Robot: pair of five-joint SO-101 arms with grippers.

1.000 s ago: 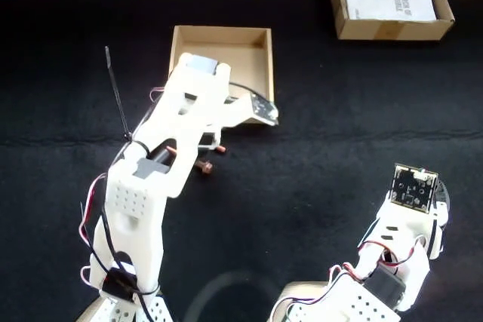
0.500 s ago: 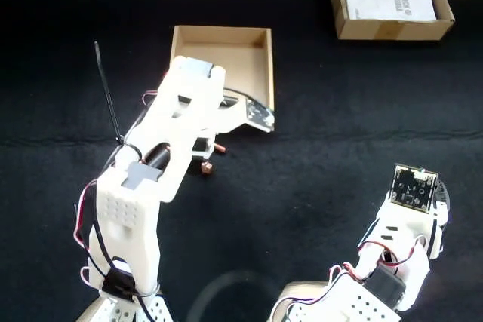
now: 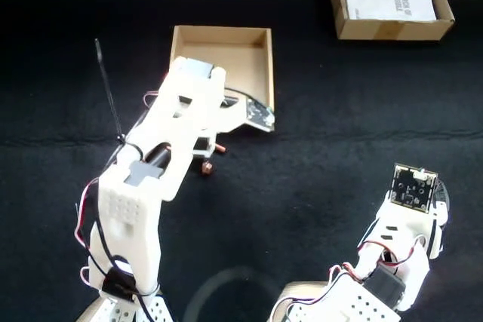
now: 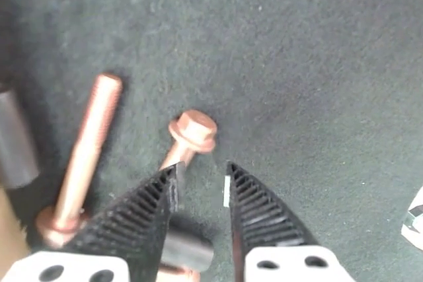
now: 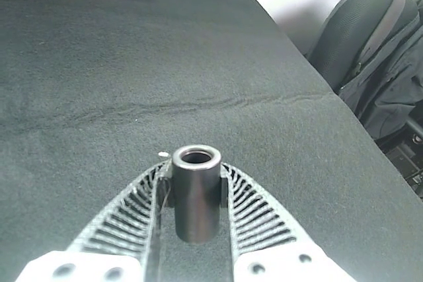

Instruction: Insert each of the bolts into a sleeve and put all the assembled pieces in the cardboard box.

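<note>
In the left wrist view my left gripper (image 4: 200,173) is open by a narrow gap, just above the black cloth. A copper bolt (image 4: 192,130) lies ahead of it, hex head showing, shaft running under one finger (image 4: 142,206). A second, longer bolt (image 4: 82,156) lies beside it, next to a dark sleeve (image 4: 16,140). A dark cylinder (image 4: 187,249) sits between the finger bases. From above, the left arm (image 3: 189,111) hangs over two bolts (image 3: 219,148), (image 3: 206,167) in front of the cardboard box (image 3: 264,58). My right gripper (image 5: 195,171) is shut on an upright dark sleeve (image 5: 196,196).
A second cardboard box (image 3: 343,24) holding a printed sheet stands at the far right of the table. The right arm (image 3: 411,190) is at the front right, well away from the bolts. A dark backpack (image 5: 377,51) lies beyond the table edge.
The left arm has shifted slightly to the left and settled over the bolts. The right arm has not moved and still holds its sleeve.
</note>
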